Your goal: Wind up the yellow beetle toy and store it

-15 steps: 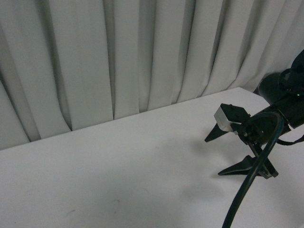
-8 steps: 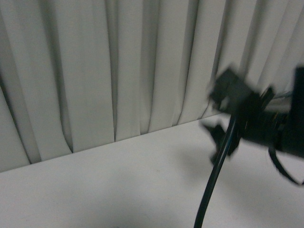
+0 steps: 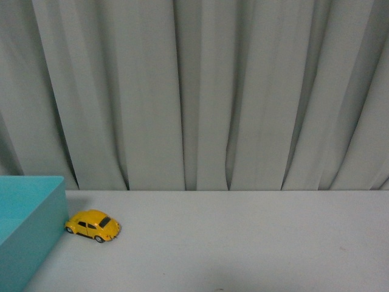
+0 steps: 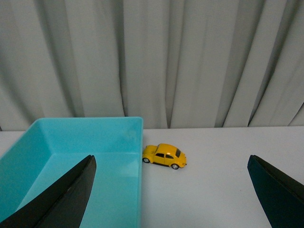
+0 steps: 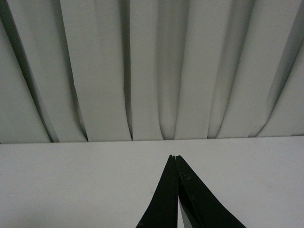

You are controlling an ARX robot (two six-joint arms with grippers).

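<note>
Our right arm has gone from the front view. Now we see the yellow beetle toy [image 3: 93,225] on the table [image 3: 255,243], right against the blue box [image 3: 36,237]. Our left gripper [image 4: 171,159] is wide apart. Our right gripper [image 5: 174,159] is pressed together, empty. We think grabbing and winding come next.

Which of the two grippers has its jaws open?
The left gripper: its jaws stand wide apart, while those of the right gripper are pressed together.
</note>
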